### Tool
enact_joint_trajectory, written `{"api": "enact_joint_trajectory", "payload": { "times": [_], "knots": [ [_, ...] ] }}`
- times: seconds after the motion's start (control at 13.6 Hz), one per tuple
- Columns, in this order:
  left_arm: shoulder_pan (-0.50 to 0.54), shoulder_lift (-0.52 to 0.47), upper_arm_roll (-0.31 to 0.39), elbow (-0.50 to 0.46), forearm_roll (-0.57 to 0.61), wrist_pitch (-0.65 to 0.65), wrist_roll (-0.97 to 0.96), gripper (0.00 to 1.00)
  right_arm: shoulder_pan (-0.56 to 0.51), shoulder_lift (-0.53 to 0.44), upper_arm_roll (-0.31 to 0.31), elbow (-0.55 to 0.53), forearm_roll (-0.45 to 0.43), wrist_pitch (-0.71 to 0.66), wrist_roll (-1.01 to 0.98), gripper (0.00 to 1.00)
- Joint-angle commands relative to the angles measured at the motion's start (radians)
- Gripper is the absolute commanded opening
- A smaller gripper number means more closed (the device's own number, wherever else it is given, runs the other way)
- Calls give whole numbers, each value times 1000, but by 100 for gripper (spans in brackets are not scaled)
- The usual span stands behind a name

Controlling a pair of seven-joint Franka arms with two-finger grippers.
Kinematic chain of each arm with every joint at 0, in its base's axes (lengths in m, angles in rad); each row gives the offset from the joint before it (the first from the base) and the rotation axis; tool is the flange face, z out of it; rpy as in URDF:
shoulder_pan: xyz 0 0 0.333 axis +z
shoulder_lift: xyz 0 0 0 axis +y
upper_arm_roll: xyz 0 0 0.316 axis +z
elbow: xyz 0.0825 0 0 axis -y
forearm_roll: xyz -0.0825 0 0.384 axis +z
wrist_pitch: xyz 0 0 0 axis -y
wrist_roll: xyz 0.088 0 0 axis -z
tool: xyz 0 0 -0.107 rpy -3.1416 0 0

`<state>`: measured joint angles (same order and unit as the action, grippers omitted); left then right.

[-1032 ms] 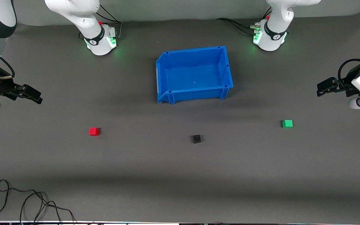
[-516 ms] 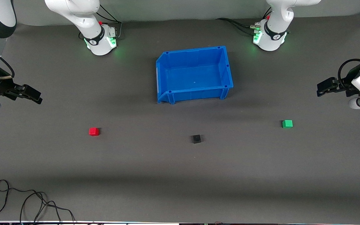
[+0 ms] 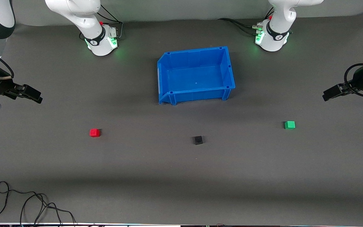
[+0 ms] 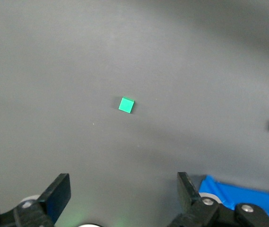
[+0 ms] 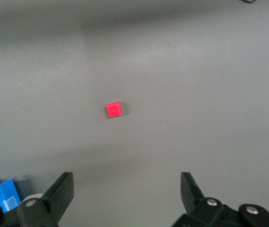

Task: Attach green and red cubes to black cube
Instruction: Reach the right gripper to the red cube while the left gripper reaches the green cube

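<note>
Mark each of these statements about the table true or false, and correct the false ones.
1. The black cube lies between the red cube and the green cube. True.
2. The red cube sits inside the bin. False: it lies on the table, nearer the camera than the bin.
3. Both hands are open and hold nothing. True: the left hand and right hand are up at the table's ends.
4. The green cube touches the black cube. False: they lie well apart.
5. The green cube lies toward the right arm's end. False: toward the left arm's end.
</note>
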<state>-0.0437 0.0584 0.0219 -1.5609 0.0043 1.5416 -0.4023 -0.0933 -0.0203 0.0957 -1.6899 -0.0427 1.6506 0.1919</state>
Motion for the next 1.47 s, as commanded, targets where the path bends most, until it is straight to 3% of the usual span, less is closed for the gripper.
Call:
{"api": "enact_joint_trajectory", "payload": {
  "times": [0.0,0.22,0.59,0.96,1.18,1.4],
  "knots": [
    [5,-11,-3,11,0,-11,-215,100,17,2,-13,-27,50,5,-2,100],
    [25,6,1,33,-15,-2,-471,100,15,43,-11,-56,55,37,-37,100],
    [85,24,15,29,-157,9,-869,100,18,77,-10,-263,57,306,-98,100],
    [205,23,15,-106,-328,90,-865,100,26,200,-11,-370,57,550,-166,100],
    [208,24,15,-249,-371,224,-857,100,27,275,-10,-428,57,696,-164,100],
    [243,40,15,-411,-459,374,-727,100,29,356,-11,-467,57,843,-166,100]
  ]
}}
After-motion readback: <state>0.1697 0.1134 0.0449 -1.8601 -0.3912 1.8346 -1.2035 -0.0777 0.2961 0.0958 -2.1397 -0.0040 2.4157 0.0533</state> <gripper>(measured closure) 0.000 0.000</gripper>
